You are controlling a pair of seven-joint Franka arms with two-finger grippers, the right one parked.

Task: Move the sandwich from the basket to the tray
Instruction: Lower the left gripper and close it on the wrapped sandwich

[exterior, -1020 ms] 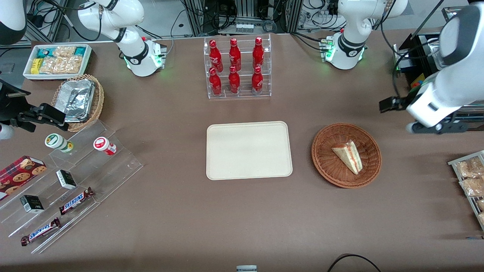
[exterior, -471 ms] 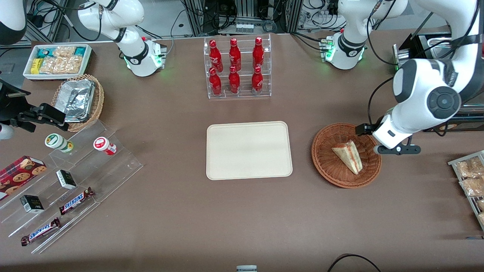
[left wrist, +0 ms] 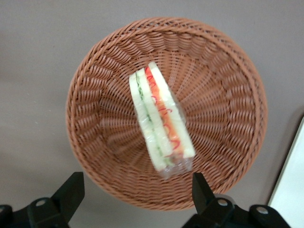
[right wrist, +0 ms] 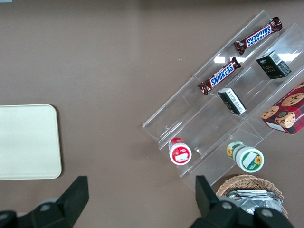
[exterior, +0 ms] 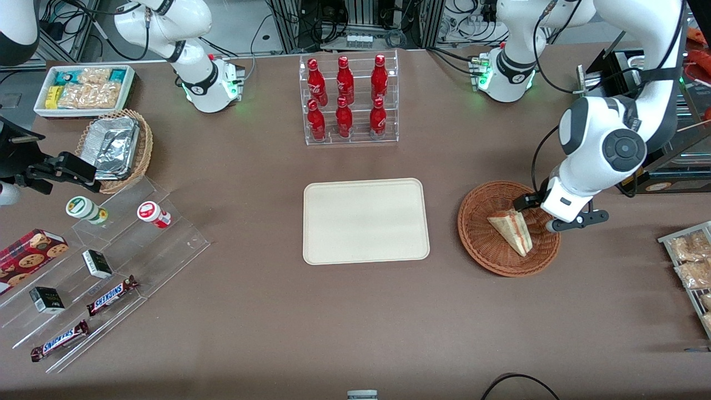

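The sandwich (exterior: 512, 229), a pale bread wedge with red and green filling, lies in the round reddish-brown wicker basket (exterior: 482, 236). The cream tray (exterior: 365, 220) lies flat beside the basket, toward the parked arm's end. My left gripper (exterior: 547, 214) hangs over the basket's rim on the working arm's side, close to the sandwich's broad end. In the left wrist view the gripper (left wrist: 135, 194) is open and empty, its fingers (left wrist: 71, 190) spread wide above the basket (left wrist: 228, 118), with the sandwich (left wrist: 160, 128) just ahead of them. A strip of the tray (left wrist: 290, 190) shows there too.
A clear rack of red bottles (exterior: 348, 99) stands farther from the front camera than the tray. Acrylic steps with snacks (exterior: 100, 261), a foil-tray basket (exterior: 116, 147) and a white snack bin (exterior: 83, 89) are at the parked arm's end. A packet rack (exterior: 689, 261) is at the working arm's end.
My left arm has swung in from the working arm's end of the table and come down over the basket's rim. The sandwich, basket and tray have not moved.
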